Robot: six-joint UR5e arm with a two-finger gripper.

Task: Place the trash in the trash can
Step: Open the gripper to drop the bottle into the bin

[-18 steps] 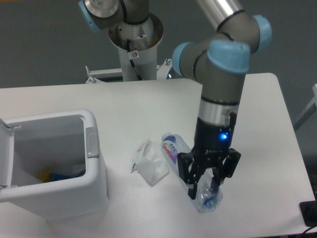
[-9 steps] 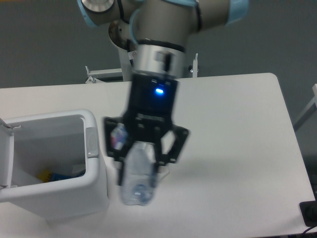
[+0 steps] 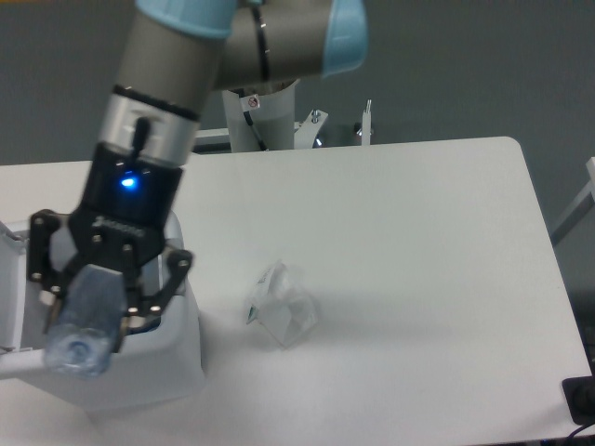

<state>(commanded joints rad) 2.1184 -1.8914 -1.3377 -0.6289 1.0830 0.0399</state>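
My gripper (image 3: 97, 299) is shut on the clear crushed plastic bottle (image 3: 85, 318), one piece of the trash, holding it over the open white trash can (image 3: 167, 372) at the left front of the table. The bottle hangs with its blue cap end toward the camera, above the bin's opening. The arm and gripper hide most of the bin's inside. The other piece of trash, a crumpled translucent white wrapper (image 3: 282, 307), lies on the table just right of the bin.
The bin's hinged lid (image 3: 11, 297) stands open at the far left edge. The arm's base post (image 3: 256, 116) rises behind the table's back edge. A dark object (image 3: 581, 400) sits at the lower right corner.
The gripper has carried the bottle left, from the table's right front up past the wrapper to above the bin's opening. The wrapper has not moved.
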